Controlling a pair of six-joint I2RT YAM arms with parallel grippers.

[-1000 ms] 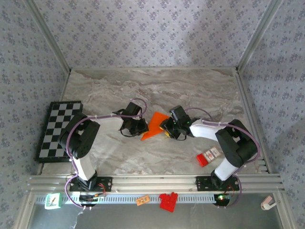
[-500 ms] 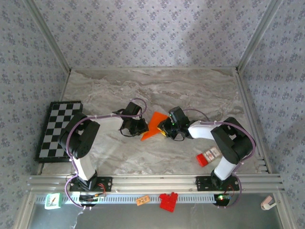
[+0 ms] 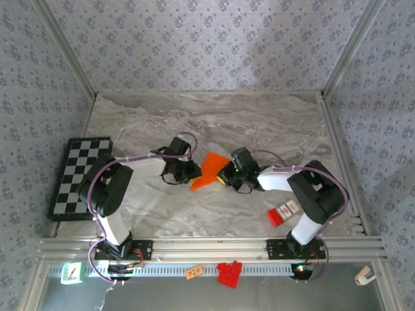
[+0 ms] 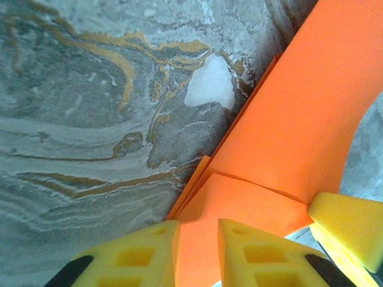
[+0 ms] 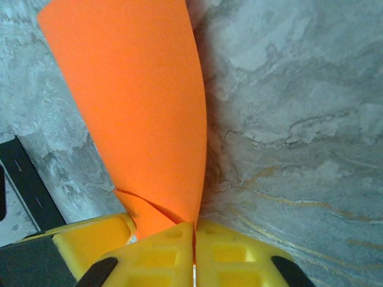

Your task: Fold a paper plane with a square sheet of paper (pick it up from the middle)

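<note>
The square sheet of paper (image 3: pixel 209 170) is bright orange and folded into a pointed, layered shape, and it stands off the marble tabletop between my two grippers. My right gripper (image 3: pixel 225 176) is shut on its right edge. In the right wrist view the yellow fingertips (image 5: pixel 193 226) meet with the paper (image 5: pixel 143 107) pinched in their seam. My left gripper (image 3: pixel 190 172) is at the paper's left side. In the left wrist view its yellow jaws (image 4: pixel 197 230) stand slightly apart, with the folded paper (image 4: pixel 299 131) showing in the gap.
A black-and-white checkerboard (image 3: pixel 81 176) lies at the table's left edge. A small red-and-white box (image 3: pixel 283 212) sits near the right arm's base. Red blocks (image 3: pixel 228 272) and a small orange tag (image 3: pixel 193 273) rest on the front rail. Walls close in three sides.
My right gripper moved a little left and closed on the paper's edge. My left jaws parted slightly. The paper shifted slightly left.
</note>
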